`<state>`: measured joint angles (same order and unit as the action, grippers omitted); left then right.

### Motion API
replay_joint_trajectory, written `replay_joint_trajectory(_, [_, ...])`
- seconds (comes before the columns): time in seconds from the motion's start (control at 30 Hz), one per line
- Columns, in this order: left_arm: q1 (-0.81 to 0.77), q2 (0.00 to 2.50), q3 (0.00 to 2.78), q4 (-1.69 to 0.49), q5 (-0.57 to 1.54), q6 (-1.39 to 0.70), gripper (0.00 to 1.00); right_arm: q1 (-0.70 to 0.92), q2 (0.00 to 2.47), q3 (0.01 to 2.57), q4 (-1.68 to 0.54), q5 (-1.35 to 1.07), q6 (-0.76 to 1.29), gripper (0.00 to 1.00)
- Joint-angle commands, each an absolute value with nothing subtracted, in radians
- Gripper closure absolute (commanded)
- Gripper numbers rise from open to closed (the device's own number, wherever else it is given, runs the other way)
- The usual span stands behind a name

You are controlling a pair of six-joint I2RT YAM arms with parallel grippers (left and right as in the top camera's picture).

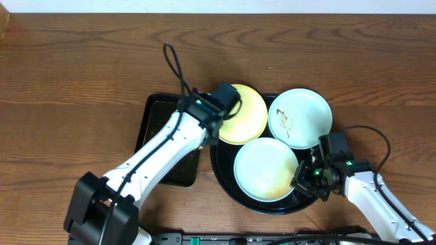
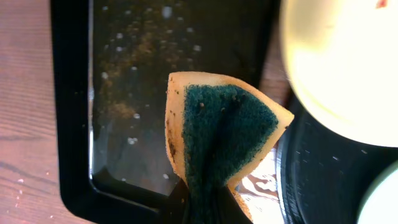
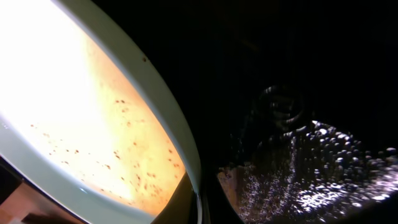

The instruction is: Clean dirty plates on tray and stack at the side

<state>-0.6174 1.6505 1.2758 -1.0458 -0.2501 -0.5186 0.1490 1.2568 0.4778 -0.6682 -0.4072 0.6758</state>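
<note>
The round black tray [image 1: 225, 178] holds three plates. The pale yellow plate [image 1: 246, 117] is at the back left, and part of it shows in the left wrist view [image 2: 348, 62]. A mint plate with a brown smear [image 1: 301, 117] is at the back right. A mint plate with brown specks [image 1: 264, 169] is at the front. My left gripper [image 1: 219, 103] hovers at the yellow plate's left edge, shut on a folded yellow-and-green sponge [image 2: 221, 134]. My right gripper [image 1: 304, 178] is shut on the front mint plate's right rim [image 3: 183, 146].
A smaller rectangular black tray [image 1: 158, 122], wet and speckled [image 2: 130, 93], lies to the left of the round tray. The round tray's wet floor [image 3: 323, 174] is beside the gripped rim. Bare wooden table surrounds both trays.
</note>
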Motion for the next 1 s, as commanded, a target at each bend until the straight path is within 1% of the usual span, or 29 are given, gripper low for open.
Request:
replay_joint_trajectory(0.0, [-0.578, 1.638, 1.300, -1.058, -0.247, -0.505, 0.93, 0.152, 1.251, 0.576, -0.685, -0.382, 0.632, 0.99])
replay_joint_trajectory(0.17, [-0.559, 1.638, 1.300, -1.058, -0.243, -0.501, 0.93, 0.153, 1.247, 0.691, -0.742, -0.366, 0.563, 0.99])
replay_joint_trajectory(0.27, [-0.554, 1.638, 1.300, -1.058, -0.230, -0.497, 0.93, 0.165, 1.247, 0.770, -0.813, -0.294, 0.517, 0.99])
replay_joint_trajectory(0.37, [-0.554, 1.638, 1.300, -1.058, -0.224, -0.496, 0.92, 0.193, 1.247, 0.833, -0.889, -0.193, 0.508, 0.98])
replay_joint_trajectory(0.57, [-0.554, 1.638, 1.300, -1.062, -0.205, -0.490, 0.93, 0.259, 1.247, 0.900, -0.985, -0.078, 0.495, 0.98])
replay_joint_trajectory(0.67, [-0.554, 1.638, 1.300, -1.065, -0.183, -0.486, 0.93, 0.291, 1.247, 0.946, -1.069, -0.017, 0.468, 0.98])
replay_joint_trajectory(0.97, [-0.554, 1.638, 1.300, -1.070, -0.164, -0.467, 0.93, 0.313, 1.247, 1.088, -1.270, 0.172, 0.501, 0.98])
